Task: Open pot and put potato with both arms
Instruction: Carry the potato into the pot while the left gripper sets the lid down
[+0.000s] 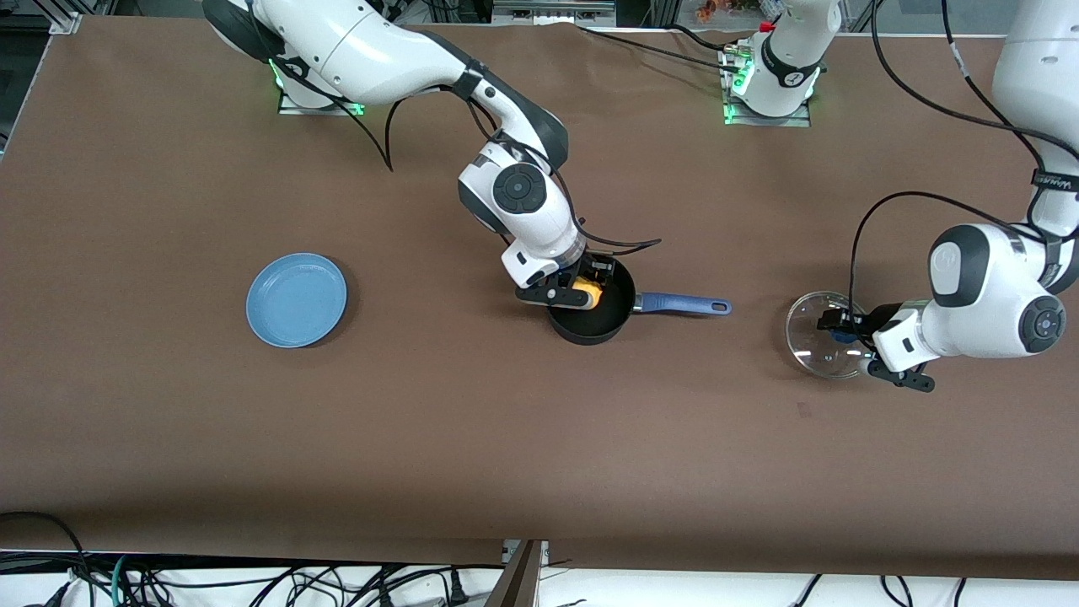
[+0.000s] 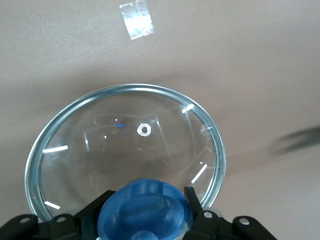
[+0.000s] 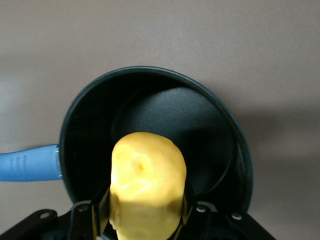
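The right arm reaches from the upper left of the frame down to its middle, wrist bent downward, and its right gripper [image 1: 587,285] is clamped on the potato [image 3: 147,187]. The left arm folds in at the right edge; its left gripper [image 1: 836,324], pointing mostly down, pinches the lid's knob [image 2: 145,211].

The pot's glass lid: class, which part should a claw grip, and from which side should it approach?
Grip the blue knob at the centre of the lid, coming from above. The glass dome is smooth and wide with only a thin rim, while the knob stands raised and narrow. The left claw is shut on it that way.
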